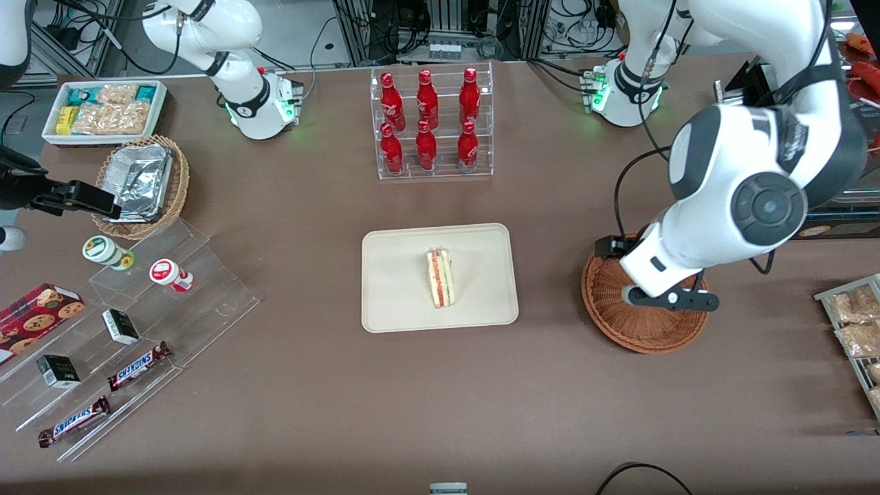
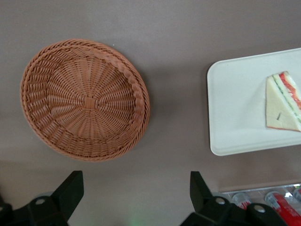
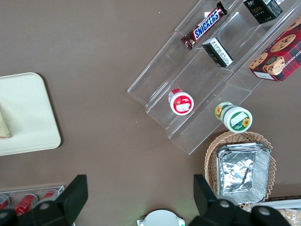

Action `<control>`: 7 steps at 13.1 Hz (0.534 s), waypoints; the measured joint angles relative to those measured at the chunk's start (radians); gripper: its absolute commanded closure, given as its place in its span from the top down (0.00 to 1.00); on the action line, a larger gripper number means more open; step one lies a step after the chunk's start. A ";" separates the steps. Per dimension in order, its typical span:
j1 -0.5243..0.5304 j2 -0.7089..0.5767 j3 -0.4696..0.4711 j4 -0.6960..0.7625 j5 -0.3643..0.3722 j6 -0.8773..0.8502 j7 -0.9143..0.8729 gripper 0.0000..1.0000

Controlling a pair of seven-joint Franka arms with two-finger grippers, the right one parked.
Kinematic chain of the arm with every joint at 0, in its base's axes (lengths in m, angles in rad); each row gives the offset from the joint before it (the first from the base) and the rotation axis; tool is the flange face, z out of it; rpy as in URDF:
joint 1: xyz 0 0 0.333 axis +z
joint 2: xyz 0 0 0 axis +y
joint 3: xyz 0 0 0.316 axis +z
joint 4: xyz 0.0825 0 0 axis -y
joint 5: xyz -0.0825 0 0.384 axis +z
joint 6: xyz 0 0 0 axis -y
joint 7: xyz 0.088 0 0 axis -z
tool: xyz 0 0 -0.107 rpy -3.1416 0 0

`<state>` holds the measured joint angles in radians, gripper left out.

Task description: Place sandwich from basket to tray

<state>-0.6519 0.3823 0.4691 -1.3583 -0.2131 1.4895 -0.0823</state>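
Clear-wrapped triangular sandwich [image 1: 440,278] is lying mid-way on the flat, rounded-corner cream tray [image 1: 395,302], bare rim space all around it, while the gripper [image 1: 670,298] is hovering spread wide and holding nothing above the round woven wicker basket [image 1: 636,330], bare brown table [image 1: 550,412] separating basket from tray.

A robotics lab dressed up as a small shop. In the upper part of the front view, cable bundles [image 1: 454,27] and metal framing run above a brown table [image 1: 440,399]. On it sit a clear rack of red bottles [image 1: 432,124] and acrylic steps [image 1: 130,330] with Snickers bars [image 1: 139,365] (display-style stock).
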 measured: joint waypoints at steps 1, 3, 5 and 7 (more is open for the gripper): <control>-0.001 -0.024 0.015 0.000 0.008 -0.016 0.013 1.00; 0.001 -0.083 0.037 -0.018 0.044 -0.038 0.039 1.00; 0.002 -0.136 0.040 -0.055 0.063 -0.040 0.044 1.00; 0.013 -0.160 0.032 -0.072 0.066 -0.040 0.044 1.00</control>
<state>-0.6388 0.2223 0.5015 -1.4307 -0.1475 1.4496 -0.0384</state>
